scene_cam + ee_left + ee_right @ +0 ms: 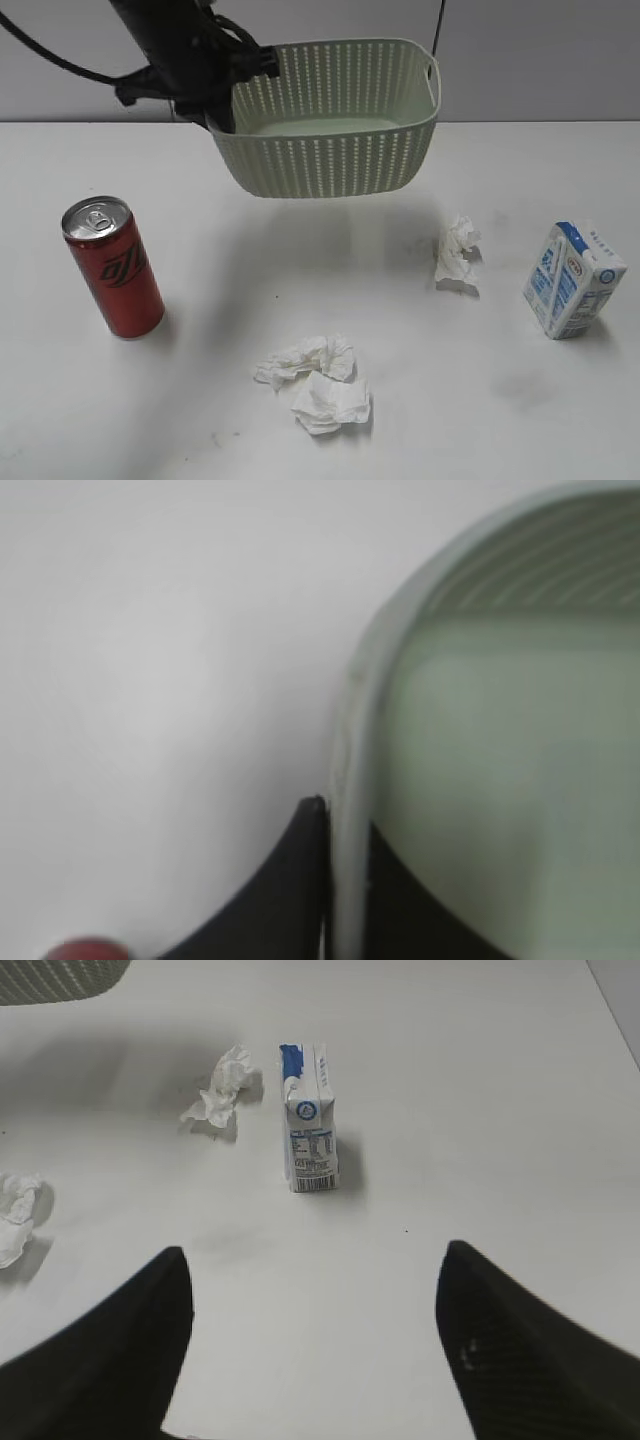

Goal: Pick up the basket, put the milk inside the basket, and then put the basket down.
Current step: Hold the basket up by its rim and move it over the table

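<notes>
Exterior view: left gripper (222, 105) jaws pinch basket (335, 120) rim, held aloft, tilted | right gripper (310, 1345) jaws wide facing milk (310, 1120) upright on table (300, 280) | you risk rim slipping, or toppling the milk.

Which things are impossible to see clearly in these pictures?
- Right gripper: out of the exterior view; wrist view cuts off its fingers.
- Left gripper: exterior view, arm hides it at the basket rim.
- Red can: left wrist view, cut by the bottom edge, blurred.
</notes>
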{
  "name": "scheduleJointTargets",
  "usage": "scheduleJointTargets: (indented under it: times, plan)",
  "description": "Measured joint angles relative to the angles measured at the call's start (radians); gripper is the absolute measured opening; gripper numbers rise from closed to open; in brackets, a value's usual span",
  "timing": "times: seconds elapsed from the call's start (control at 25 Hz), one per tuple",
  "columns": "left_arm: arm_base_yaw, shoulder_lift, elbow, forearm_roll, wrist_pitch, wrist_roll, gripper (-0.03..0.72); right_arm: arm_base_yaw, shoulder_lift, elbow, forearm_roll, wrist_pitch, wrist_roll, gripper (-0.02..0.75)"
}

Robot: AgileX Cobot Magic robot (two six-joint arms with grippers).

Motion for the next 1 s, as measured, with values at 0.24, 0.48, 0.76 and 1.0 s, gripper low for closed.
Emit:
scheduleJointTargets:
  times: [0.24,0.48,0.76,1.0]
  plan:
    - [-0.033,-0.11,0.0,0.008,0.07,-0.025,0.007,0.0,0.0,0.0,0.0,0.0,0.0,0.573]
    - [-0.072,-0.189,0.0,0.006,0.205,-0.152,0.007,0.0,0.0,0.0,0.0,0.001,0.0,0.573]
    - [-0.133,-0.271,0.13,0.01,0.212,-0.201,0.007,0.0,0.0,0.0,0.0,0.0,0.0,0.573]
    - [-0.224,-0.331,0.36,0.006,0.154,-0.258,0.007,0.0,0.0,0.0,0.0,0.0,0.0,0.573]
